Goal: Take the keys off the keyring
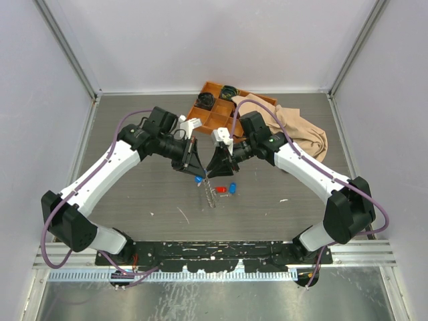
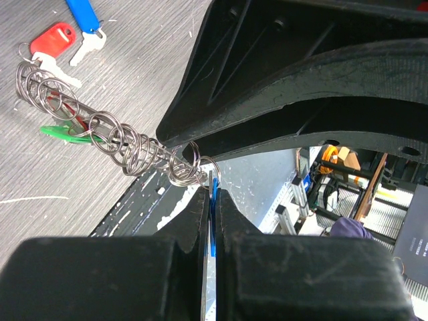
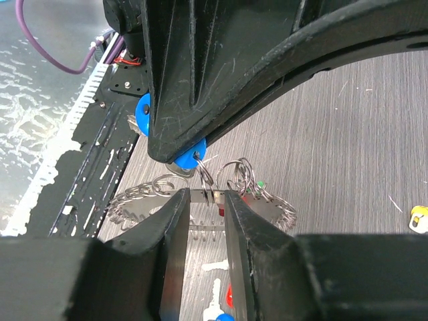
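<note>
Both arms reach in to the middle of the worktop, and their tips almost meet there. The left gripper has its fingers pressed together on the flat head of a blue key, which shows edge-on between them in the left wrist view. The right gripper faces it from the other side. Its fingers stand only a narrow gap apart and have not yet closed on a wire loop between them at the raised end of the keyring, right next to the blue head.

The keyring is a string of linked wire loops. From the two grippers it slopes down to the worktop and lies stretched out toward the near edge. A green key sits against the loops partway along. A red key lies at the low end, with a small loop at its head touching the last coils. A second blue key lies just beside the red one, on the side toward the right edge; I cannot tell whether it is threaded on a loop.

An orange tray sits at the middle of the far edge. A tan cloth is bunched against its right side, toward the far right corner.
</note>
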### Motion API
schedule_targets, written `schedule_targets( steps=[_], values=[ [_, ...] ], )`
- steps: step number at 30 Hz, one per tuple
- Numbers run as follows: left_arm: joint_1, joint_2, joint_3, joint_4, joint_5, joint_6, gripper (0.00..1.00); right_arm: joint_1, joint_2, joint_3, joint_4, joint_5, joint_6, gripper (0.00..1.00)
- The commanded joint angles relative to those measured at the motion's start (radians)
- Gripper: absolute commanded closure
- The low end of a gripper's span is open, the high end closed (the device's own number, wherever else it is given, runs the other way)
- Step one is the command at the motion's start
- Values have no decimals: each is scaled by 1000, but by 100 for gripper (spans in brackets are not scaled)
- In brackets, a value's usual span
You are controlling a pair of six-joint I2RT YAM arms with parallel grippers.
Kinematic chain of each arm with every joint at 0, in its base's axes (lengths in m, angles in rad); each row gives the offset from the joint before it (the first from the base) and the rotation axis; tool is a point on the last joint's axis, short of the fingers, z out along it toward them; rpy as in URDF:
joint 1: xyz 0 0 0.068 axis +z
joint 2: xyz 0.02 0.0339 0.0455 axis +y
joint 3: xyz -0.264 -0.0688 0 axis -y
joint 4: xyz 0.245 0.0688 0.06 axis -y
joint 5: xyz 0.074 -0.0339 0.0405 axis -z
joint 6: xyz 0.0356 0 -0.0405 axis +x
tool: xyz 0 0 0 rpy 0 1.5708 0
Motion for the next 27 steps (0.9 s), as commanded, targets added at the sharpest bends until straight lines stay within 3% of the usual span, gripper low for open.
schedule_targets(
  steps=[1,15,21,27],
  values=[
    [-3,-5,51,22,44,17,100,-2,-27,48,22,-29,10,67],
    [-4,-5,50,20,43,21,100,-2,-19,55,4,-24,-2,80],
    [-4,-19,41,20,21,24,100,-2,-19,61,-6,-20,-8,99],
    [-4,-81,-27,133,-2,-28,100,-13,-35,56,10,-6,13,99]
  ],
)
